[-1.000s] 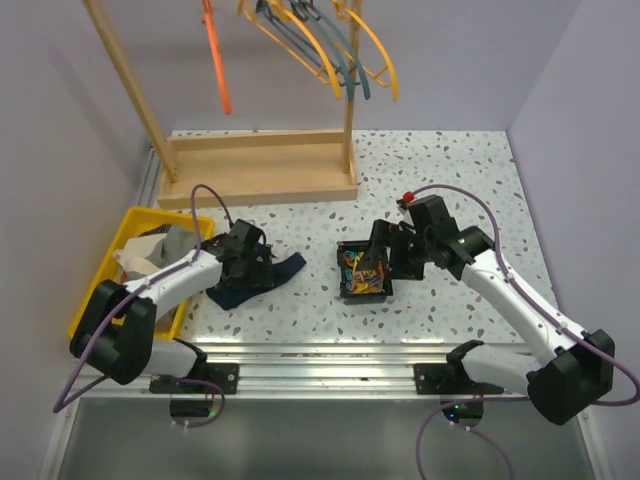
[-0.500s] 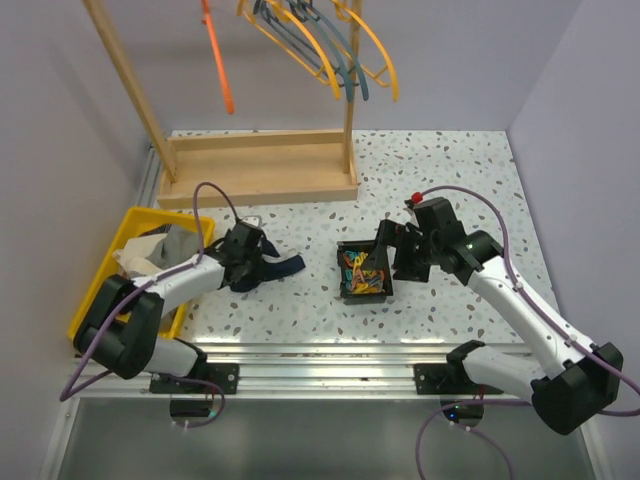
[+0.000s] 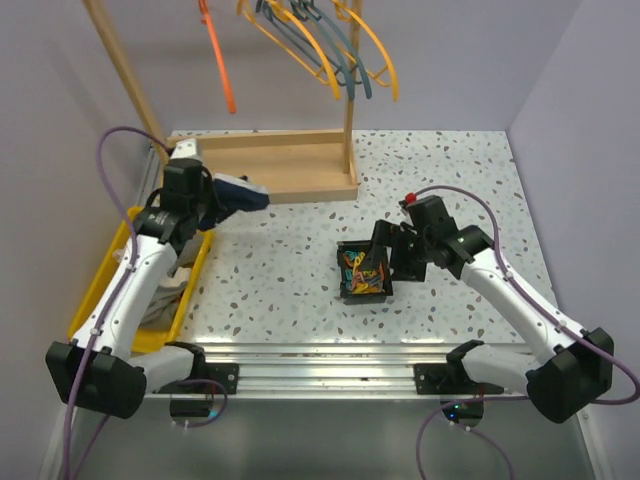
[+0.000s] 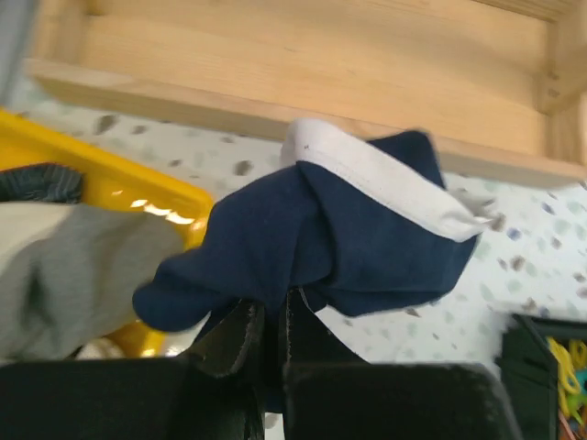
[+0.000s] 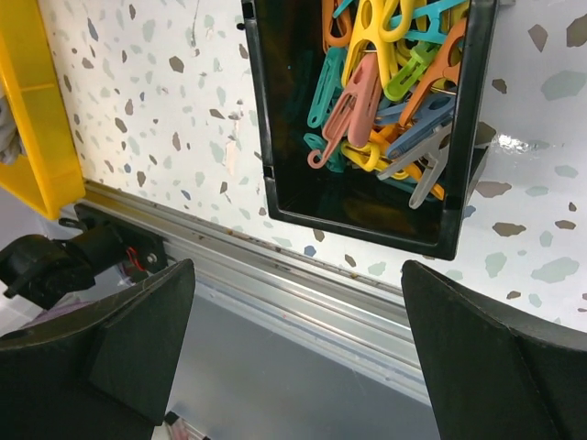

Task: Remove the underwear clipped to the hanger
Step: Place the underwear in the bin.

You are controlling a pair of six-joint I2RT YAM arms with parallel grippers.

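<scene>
Open speckled table (image 3: 280, 260) lies between the yellow bin (image 3: 188, 295) at left and the black clip box (image 3: 341, 268) at centre. The wooden rack base (image 3: 260, 165) closes the far side, with hangers (image 3: 340, 50) overhead. The left gripper (image 4: 271, 321), clamped on navy underwear (image 4: 312, 238), occupies the space above the bin's far corner; the right gripper (image 3: 390, 250), fingers spread, crowds the box's right side.
</scene>
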